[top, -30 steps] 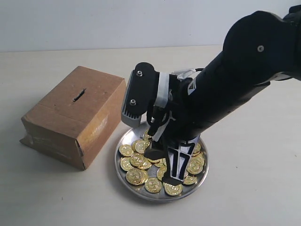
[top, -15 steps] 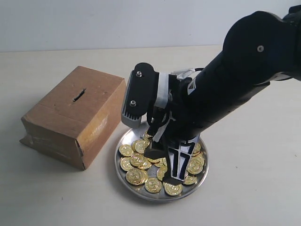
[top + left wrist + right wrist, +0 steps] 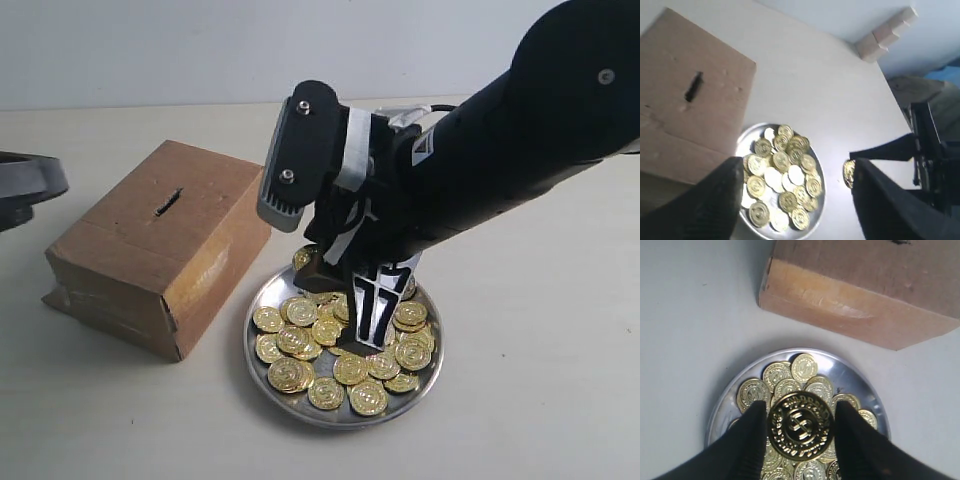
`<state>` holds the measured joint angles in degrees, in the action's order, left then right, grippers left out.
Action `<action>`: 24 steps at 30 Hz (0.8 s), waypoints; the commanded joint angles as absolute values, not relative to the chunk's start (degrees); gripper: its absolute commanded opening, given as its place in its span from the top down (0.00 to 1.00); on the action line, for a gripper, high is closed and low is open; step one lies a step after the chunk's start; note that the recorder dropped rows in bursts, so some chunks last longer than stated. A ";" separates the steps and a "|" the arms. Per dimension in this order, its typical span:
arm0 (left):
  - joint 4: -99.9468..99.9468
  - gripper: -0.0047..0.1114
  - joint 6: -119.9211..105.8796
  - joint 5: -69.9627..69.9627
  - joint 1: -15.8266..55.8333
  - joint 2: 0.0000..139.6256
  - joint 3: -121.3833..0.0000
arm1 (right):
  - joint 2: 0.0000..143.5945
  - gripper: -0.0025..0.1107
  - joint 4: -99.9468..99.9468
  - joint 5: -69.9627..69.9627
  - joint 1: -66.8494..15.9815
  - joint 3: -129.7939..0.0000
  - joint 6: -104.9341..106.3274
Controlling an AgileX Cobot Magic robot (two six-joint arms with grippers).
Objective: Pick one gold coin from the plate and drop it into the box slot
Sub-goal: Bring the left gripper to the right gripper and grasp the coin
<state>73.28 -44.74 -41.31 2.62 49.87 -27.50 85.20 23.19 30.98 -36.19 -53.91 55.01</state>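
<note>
A pale beige surface (image 3: 540, 400) runs back to a plain light wall. In the exterior view it carries one brown cardboard box (image 3: 160, 255) on the left, with one dark slot (image 3: 168, 203) in its top. Just beside the box's right side sits one round silver plate (image 3: 438, 360). The plate holds some twenty gold coins; they overlap, so an exact count is not possible. The right gripper (image 3: 340, 305) hangs over the plate on its black arm, fingers pointing down at the heap. From here it cannot be told what sits between them.

In the left wrist view, the left gripper (image 3: 797, 161) looks down on the box and the plate. Its two dark fingers (image 3: 710, 205) are spread wide with nothing between them, well above the coins. At the tip of the right gripper's fingers (image 3: 885, 150) one gold coin (image 3: 848, 172) shows nearly edge-on, clear of the plate. Three pale blocks (image 3: 886, 34) lie in a row at the far edge.

In the right wrist view, the two black fingers (image 3: 747, 440) of the right gripper pinch that single coin by opposite edges. They stand one coin's width apart, and the coin's embossed face is turned to the camera. It hangs above the heap in the plate, with the box beyond it and its slot barely in view.
</note>
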 commanded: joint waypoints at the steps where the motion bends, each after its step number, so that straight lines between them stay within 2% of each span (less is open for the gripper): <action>1: 79.62 0.42 -51.28 -53.35 2.45 62.73 -31.29 | 83.72 0.80 23.55 29.36 -36.30 -53.78 55.48; 5: 84.50 0.43 -57.71 -61.99 3.12 75.68 -33.66 | 83.61 0.80 23.55 28.62 -36.30 -53.78 55.48; 9: 85.02 0.43 -58.94 -64.82 7.26 84.20 -38.44 | 83.61 0.80 23.55 28.62 -36.30 -53.78 55.48; 14: 85.02 0.43 -58.94 -63.93 14.15 90.33 -43.85 | 83.61 0.80 23.55 28.62 -36.30 -53.78 55.48; 24: 86.42 0.43 -61.60 -64.83 16.79 96.86 -47.35 | 83.35 0.80 23.85 28.35 -36.30 -53.78 55.48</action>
